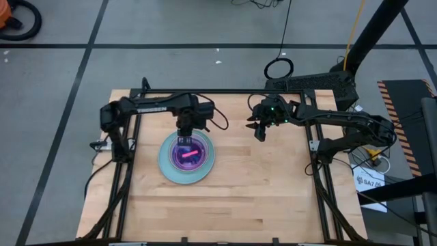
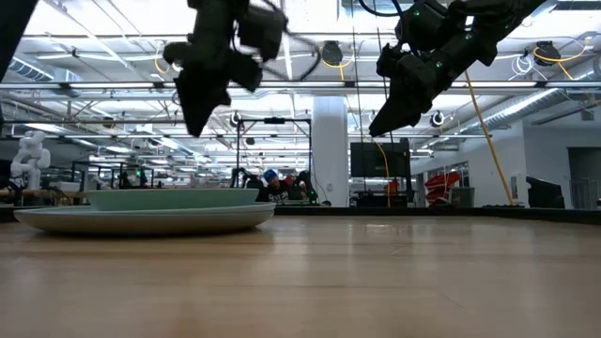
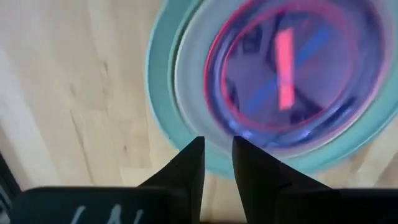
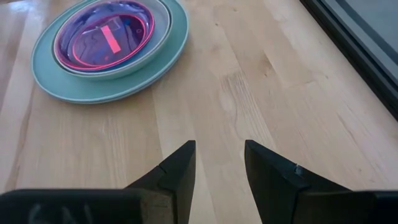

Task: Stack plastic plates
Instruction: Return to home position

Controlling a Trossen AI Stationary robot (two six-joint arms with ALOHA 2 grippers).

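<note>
One stack of plastic plates rests on the wooden table, left of centre. A large pale green plate is at the bottom, a greyish large plate lies in it, and small plates with a pink-red rim sit on top; how many there are I cannot tell. My left gripper hovers above the stack's far edge, its fingers slightly apart and holding nothing; the low view shows it well clear of the plates. My right gripper is open and raised to the right of the stack.
Bare wooden tabletop spreads to the right of the stack and toward the near edge. A black frame rail runs along the far edge, and side rails border the table. Cables and the arm bases stand at the side rails.
</note>
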